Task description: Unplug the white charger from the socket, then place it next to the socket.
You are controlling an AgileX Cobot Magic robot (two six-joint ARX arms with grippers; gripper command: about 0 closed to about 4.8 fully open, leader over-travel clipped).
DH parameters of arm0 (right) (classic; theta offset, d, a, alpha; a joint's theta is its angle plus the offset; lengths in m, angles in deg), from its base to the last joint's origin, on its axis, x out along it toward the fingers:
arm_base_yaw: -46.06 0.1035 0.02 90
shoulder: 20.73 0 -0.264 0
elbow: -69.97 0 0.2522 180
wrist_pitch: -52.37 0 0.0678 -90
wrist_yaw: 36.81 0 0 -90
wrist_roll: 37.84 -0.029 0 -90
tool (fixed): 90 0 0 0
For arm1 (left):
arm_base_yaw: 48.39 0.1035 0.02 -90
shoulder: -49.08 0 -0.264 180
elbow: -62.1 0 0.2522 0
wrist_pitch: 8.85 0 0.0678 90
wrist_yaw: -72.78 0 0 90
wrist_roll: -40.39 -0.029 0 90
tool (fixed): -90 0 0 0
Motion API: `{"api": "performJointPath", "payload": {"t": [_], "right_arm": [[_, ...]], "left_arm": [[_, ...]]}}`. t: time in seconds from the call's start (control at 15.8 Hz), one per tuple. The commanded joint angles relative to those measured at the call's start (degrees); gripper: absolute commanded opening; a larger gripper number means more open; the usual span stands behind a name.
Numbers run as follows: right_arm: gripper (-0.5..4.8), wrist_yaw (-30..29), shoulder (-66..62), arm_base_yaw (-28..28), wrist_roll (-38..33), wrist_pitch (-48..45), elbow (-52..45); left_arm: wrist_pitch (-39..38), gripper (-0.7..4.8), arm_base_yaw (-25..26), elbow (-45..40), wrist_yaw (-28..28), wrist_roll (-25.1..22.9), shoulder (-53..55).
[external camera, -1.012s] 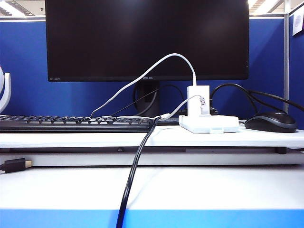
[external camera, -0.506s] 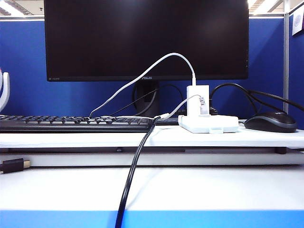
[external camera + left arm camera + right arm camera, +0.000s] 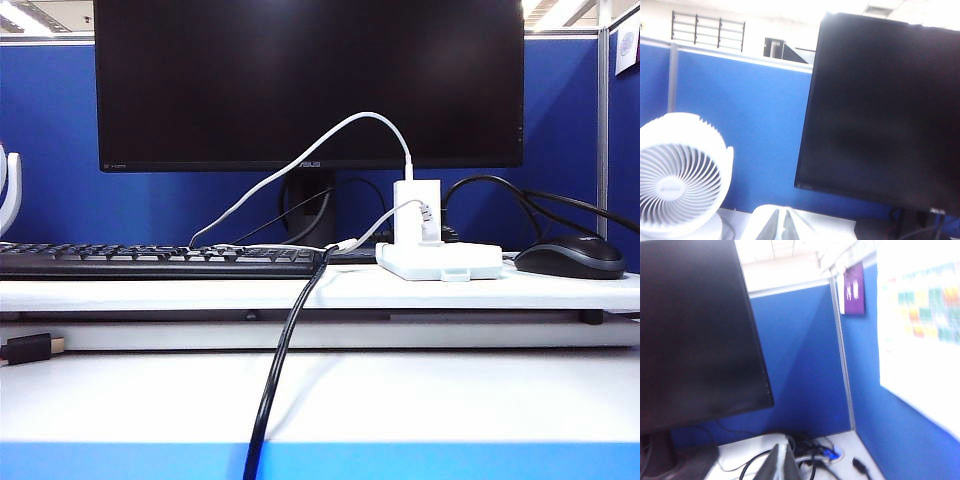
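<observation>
The right gripper shows its two fingers pressed together with nothing between them, raised and facing the monitor and blue partition. The left gripper shows only its fingertips, which appear to meet and hold nothing; it faces the white fan. In the exterior view neither gripper appears: the white charger stands upright, plugged into the socket, between the keyboard and the black mouse.
</observation>
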Motion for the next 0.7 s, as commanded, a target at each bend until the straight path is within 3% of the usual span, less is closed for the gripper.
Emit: {"api": "performJointPath", "payload": {"t": [0.06,0.13,0.19,0.32,0.44,0.7], "right_arm": [[-0.01,-1.3,-8.5,0.0,5.4,-1.7,6.2],[-0.01,-2.7,-13.0,0.0,7.4,-2.0,9.3],[-0.01,-5.3,-18.1,0.0,8.5,-2.0,13.1],[-0.01,-9.9,-25.6,0.0,9.9,-2.0,18.9],[-0.01,-15.5,-33.8,0.0,11.6,-1.9,25.9],[-0.01,-31.6,-47.6,0.0,11.6,-0.5,37.3]], "left_arm": [[0.2,-0.04,-0.1,8.5,5.2,-0.5,10.8],[-0.2,-0.04,-0.1,12.8,11.3,-0.9,16.6],[-2.5,-0.04,-0.1,18.0,21.0,-1.5,22.3],[-9.0,-0.04,-0.6,25.5,30.7,-1.8,29.1],[-12.8,-0.04,-5.0,30.1,31.6,-6.2,34.5],[-12.6,-0.04,-15.2,30.7,31.3,-8.8,40.7]]}}
